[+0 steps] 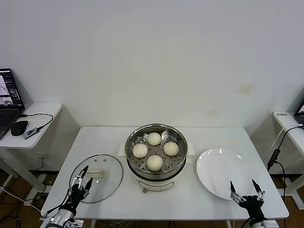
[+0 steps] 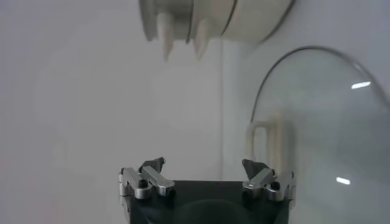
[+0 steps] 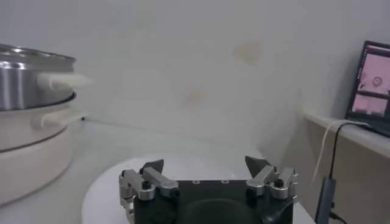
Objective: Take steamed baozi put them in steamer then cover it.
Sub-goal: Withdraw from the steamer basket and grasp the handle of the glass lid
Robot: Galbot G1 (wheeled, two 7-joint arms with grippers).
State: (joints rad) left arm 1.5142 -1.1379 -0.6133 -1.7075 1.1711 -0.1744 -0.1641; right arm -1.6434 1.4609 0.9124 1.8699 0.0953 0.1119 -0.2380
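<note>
Four cream-white baozi [image 1: 154,162] sit on the perforated tray inside the steel steamer [image 1: 134,134] at the table's middle. The steamer also shows in the right wrist view [image 3: 27,82] and its base in the left wrist view [image 2: 250,21]. The glass cover [image 1: 107,180] with its cream-white handle [image 1: 98,174] lies flat on the table to the steamer's left; it also shows in the left wrist view [image 2: 323,122]. My left gripper [image 1: 81,178] is open and empty over the cover's near left edge. My right gripper [image 1: 245,188] is open and empty at the near edge of the white plate [image 1: 218,166].
The bare white plate lies to the steamer's right. A side desk with a laptop [image 1: 8,97] and mouse [image 1: 19,127] stands at the left. Another desk with a cable [image 1: 280,142] stands at the right.
</note>
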